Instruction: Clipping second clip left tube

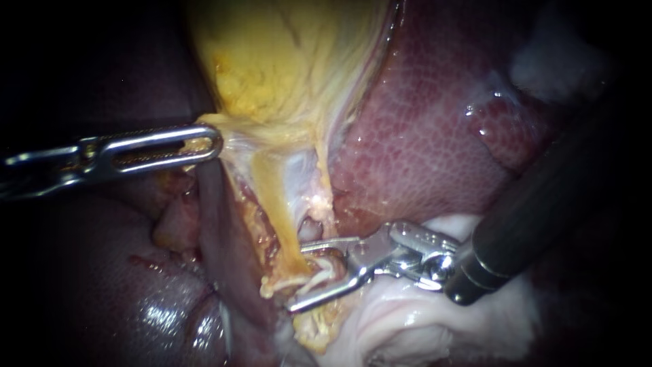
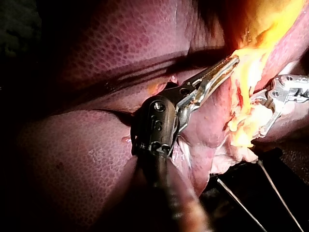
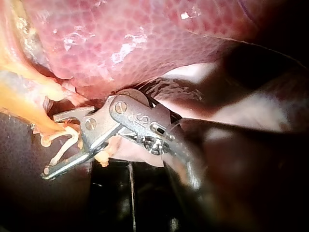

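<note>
The yellow gallbladder (image 1: 272,61) hangs over the red liver (image 1: 435,122). My left instrument (image 1: 212,143) comes in from the left, its slotted jaws shut on the gallbladder's lower edge; in the left wrist view the left instrument (image 2: 231,64) bites yellow tissue. A yellow tube (image 1: 282,217) runs down from there. My right instrument (image 1: 297,277) stands open, one jaw on each side of the tube's lower end, with a whitish open clip in the jaws. The right wrist view shows the right instrument (image 3: 50,145) with a wide gap and the clip (image 3: 65,140) between the jaws. No closed clip shows on the tube.
Pale white tissue (image 1: 407,319) lies under the right instrument's dark shaft (image 1: 543,211). A second thin yellowish strand (image 1: 324,183) runs beside the tube. Dark liver (image 1: 102,285) lies below the left instrument. My right instrument (image 2: 259,116) shows ahead of the left one.
</note>
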